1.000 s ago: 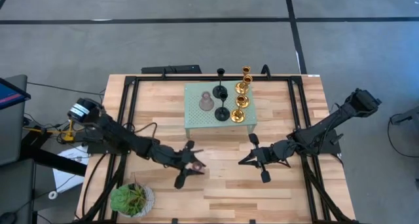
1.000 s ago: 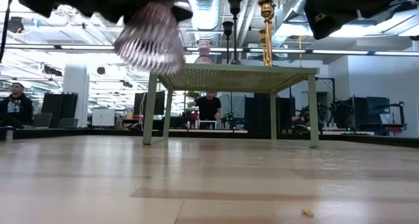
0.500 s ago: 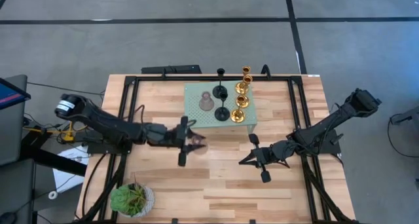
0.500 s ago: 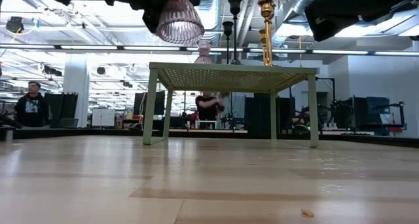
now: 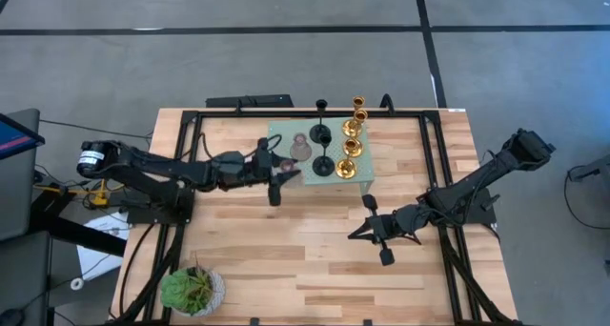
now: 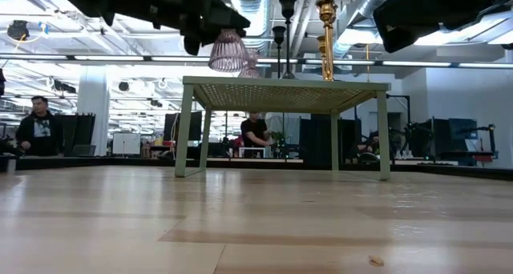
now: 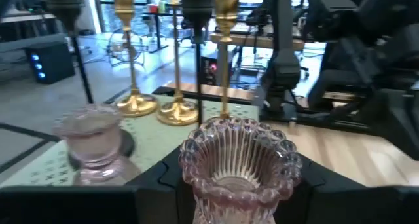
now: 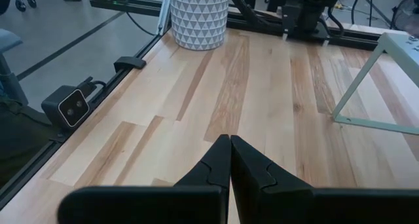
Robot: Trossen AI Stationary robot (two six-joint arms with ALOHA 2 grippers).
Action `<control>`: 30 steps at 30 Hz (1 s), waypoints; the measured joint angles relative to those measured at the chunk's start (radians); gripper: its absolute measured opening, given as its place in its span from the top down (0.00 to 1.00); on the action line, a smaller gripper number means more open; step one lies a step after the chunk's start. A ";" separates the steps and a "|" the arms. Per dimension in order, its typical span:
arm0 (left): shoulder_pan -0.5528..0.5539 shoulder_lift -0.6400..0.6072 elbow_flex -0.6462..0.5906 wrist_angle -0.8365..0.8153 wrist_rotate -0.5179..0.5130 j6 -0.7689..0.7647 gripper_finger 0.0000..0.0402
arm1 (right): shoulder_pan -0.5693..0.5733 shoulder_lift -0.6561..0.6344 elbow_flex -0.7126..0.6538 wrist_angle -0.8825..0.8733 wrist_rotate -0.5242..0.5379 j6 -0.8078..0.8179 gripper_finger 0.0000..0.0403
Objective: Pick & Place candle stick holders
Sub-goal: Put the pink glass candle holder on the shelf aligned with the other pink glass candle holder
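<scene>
holders counted: seven. two pink, three gold, two black.

pink no. 1: held pinched between the fingers of the left gripper [image 5: 278, 170], just left of centre in the high view, at the platform's left edge. in the low view this held pink holder [image 6: 228, 51] hangs above the platform top, over its left end, clear of the surface. left wrist view shows its ribbed, beaded cup [image 7: 239, 160] gripped from both sides.

pink no. 2 [image 5: 300, 147]: standing on the pale green platform [image 5: 362, 178], left part, close to the held one.

black: two. one black holder [image 5: 322, 133] on the platform's upper middle, a second black holder [image 5: 324, 164] just below it in the frame.

gold: three. one gold holder [image 5: 358, 103] at the platform's upper right edge, another gold holder [image 5: 352, 128] below it, a third gold holder [image 5: 347, 167] lower still, near the right front of the platform. all upright.

right gripper [image 5: 366, 219]: right of centre in the high view, below the platform, over bare table [image 5: 315, 259]. right wrist view shows its fingers [image 8: 216, 165] pressed together with nothing between them.

potted plant [image 5: 193, 290]: one, lower left corner of the table.

low view background: one person [image 6: 35, 128] at far left, another person [image 6: 256, 134] seen under the platform.
</scene>
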 joint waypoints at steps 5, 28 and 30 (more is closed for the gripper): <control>0.042 0.003 0.000 -0.001 0.001 0.000 0.67 | 0.000 0.000 0.000 0.000 0.000 0.000 1.00; 0.106 0.081 -0.021 0.029 0.004 -0.035 0.60 | 0.000 0.000 0.000 -0.002 0.000 0.000 1.00; 0.105 0.073 -0.024 0.024 0.007 -0.036 0.53 | 0.000 0.000 0.000 -0.003 0.000 0.000 1.00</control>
